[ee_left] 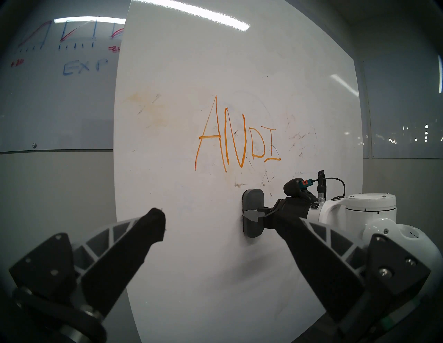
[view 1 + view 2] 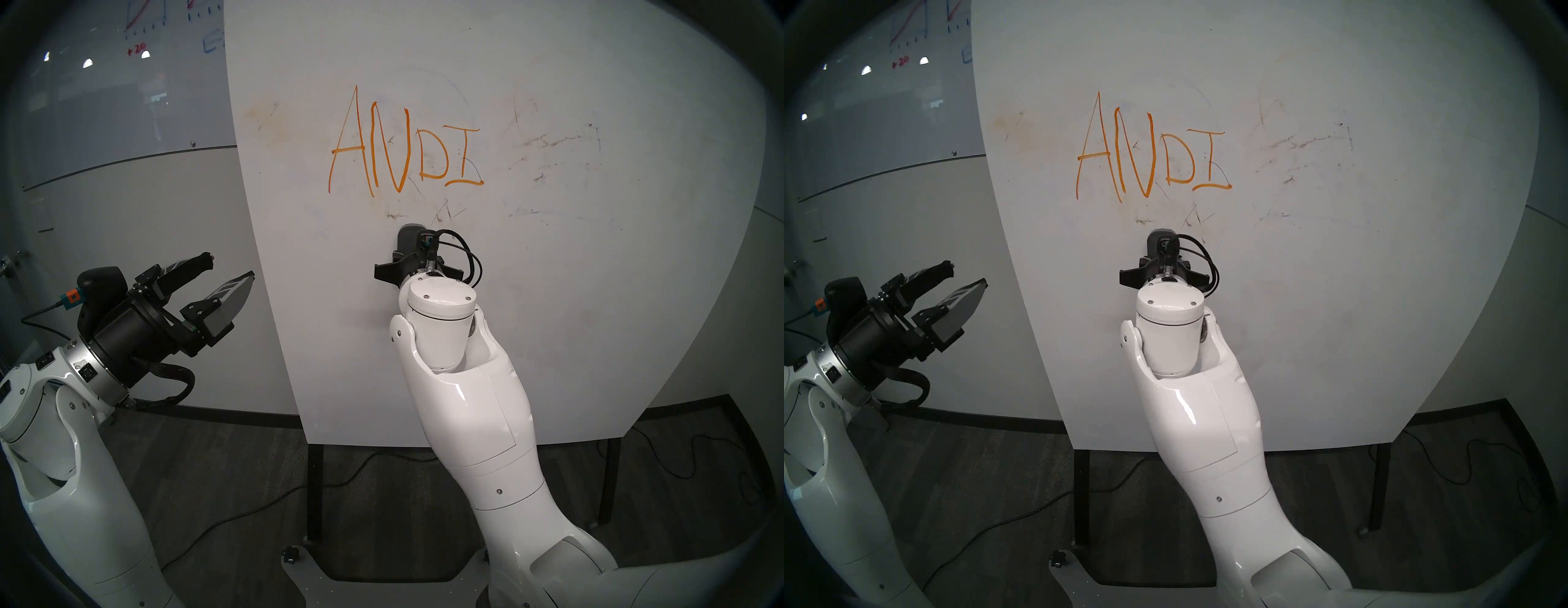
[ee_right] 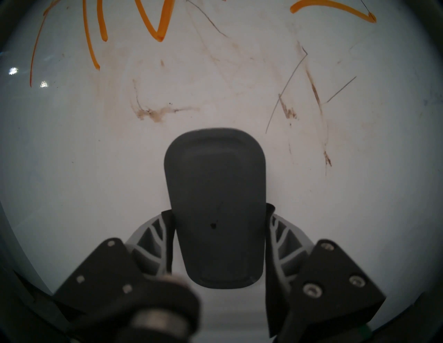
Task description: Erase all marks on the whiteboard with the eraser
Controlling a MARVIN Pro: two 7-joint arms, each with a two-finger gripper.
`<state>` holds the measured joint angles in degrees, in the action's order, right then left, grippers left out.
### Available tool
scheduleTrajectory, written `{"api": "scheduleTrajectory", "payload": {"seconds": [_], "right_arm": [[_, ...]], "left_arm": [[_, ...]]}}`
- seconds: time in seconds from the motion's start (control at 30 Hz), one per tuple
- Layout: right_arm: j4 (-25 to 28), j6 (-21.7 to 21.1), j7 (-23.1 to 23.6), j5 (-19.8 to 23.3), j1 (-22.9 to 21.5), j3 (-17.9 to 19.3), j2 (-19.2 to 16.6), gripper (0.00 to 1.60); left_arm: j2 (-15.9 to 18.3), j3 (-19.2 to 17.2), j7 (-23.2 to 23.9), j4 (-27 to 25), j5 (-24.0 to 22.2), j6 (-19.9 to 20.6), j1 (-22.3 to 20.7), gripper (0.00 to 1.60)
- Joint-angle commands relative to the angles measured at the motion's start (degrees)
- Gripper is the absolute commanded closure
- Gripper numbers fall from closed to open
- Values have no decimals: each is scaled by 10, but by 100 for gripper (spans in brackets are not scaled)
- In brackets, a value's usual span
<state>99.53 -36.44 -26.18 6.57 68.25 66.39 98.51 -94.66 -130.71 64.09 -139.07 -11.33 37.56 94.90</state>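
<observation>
The whiteboard (image 2: pixel 572 318) stands upright in front of me, with the orange marks (image 2: pixel 403 148) spelling ANDI at its centre. The dark grey eraser (image 3: pixel 215 191) lies flat against the board just below the letters, its long axis vertical. My right gripper (image 3: pixel 218 213) is shut on the eraser, with one finger pressed on each long side. From the left wrist view, the eraser (image 1: pixel 253 203) shows side-on, touching the board. My left gripper (image 2: pixel 229 267) hangs open and empty, off the board's left edge. In the right wrist view, the lower ends of the marks (image 3: pixel 158 26) show above the eraser.
Faint grey-brown scratches (image 3: pixel 153 112) and smudges lie around the eraser and to the right of the letters. A glass wall board (image 2: pixel 140 51) with red and blue graph scribbles is behind at the left. Black legs (image 2: pixel 315 488) and floor cables (image 2: pixel 254 509) sit below the board.
</observation>
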Motion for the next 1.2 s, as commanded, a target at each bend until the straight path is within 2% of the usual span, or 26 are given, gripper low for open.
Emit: {"api": "scheduleTrajectory", "payload": {"seconds": [0.0, 0.8, 1.17], "right_arm": [[5, 13, 2, -2, -36, 6, 7, 160], [1, 7, 13, -8, -85, 19, 11, 160], [11, 1, 17, -15, -87, 32, 18, 160]], "left_arm": [[1, 1, -1, -9, -1, 1, 0, 0], [1, 1, 0, -9, 0, 1, 0, 0], [1, 1, 0, -9, 0, 1, 0, 0]]}}
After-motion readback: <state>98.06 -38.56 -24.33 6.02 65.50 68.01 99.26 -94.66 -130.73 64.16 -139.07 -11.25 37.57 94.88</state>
